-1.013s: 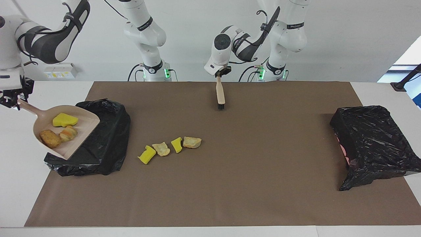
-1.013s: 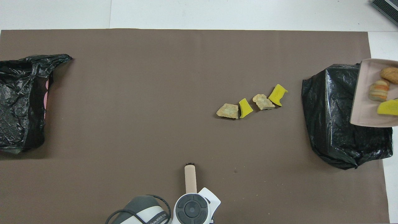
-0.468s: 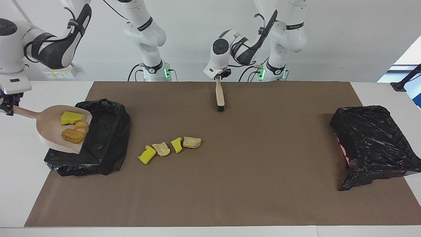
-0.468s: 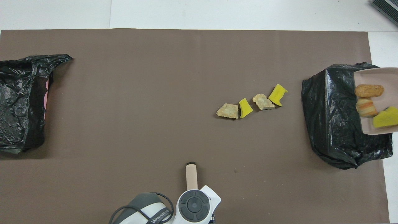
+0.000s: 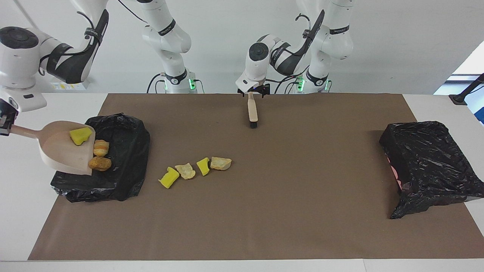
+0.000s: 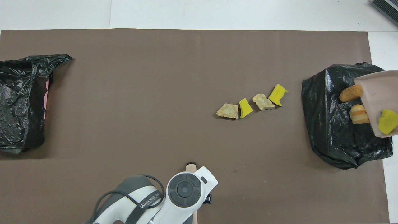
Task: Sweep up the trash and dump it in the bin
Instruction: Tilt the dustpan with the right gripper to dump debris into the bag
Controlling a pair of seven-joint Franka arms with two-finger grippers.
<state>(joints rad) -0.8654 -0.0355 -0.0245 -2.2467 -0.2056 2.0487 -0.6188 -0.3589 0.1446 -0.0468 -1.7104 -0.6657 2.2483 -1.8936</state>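
My right gripper (image 5: 4, 126) is shut on the handle of the beige dustpan (image 5: 62, 151), tilted over the black-bagged bin (image 5: 121, 166) at the right arm's end. A yellow trash sponge (image 5: 80, 136) still sits in the pan (image 6: 377, 90). Two tan-orange lumps (image 5: 101, 148) (image 5: 100, 163) are off its lip, on the bag (image 6: 329, 124). Several more trash pieces (image 5: 185, 170) lie in a row on the mat beside the bin. My left gripper (image 5: 253, 90) is open, its fingers either side of the handle end of the brush (image 5: 252, 111), whose bristles rest on the mat.
A second black-bagged bin (image 5: 431, 162) stands at the left arm's end of the brown mat (image 5: 287, 211). In the overhead view the left wrist (image 6: 185, 189) covers most of the brush.
The right gripper tipped the dustpan further over the bin and two lumps slid out onto the bag. The left gripper opened and let go of the brush handle.
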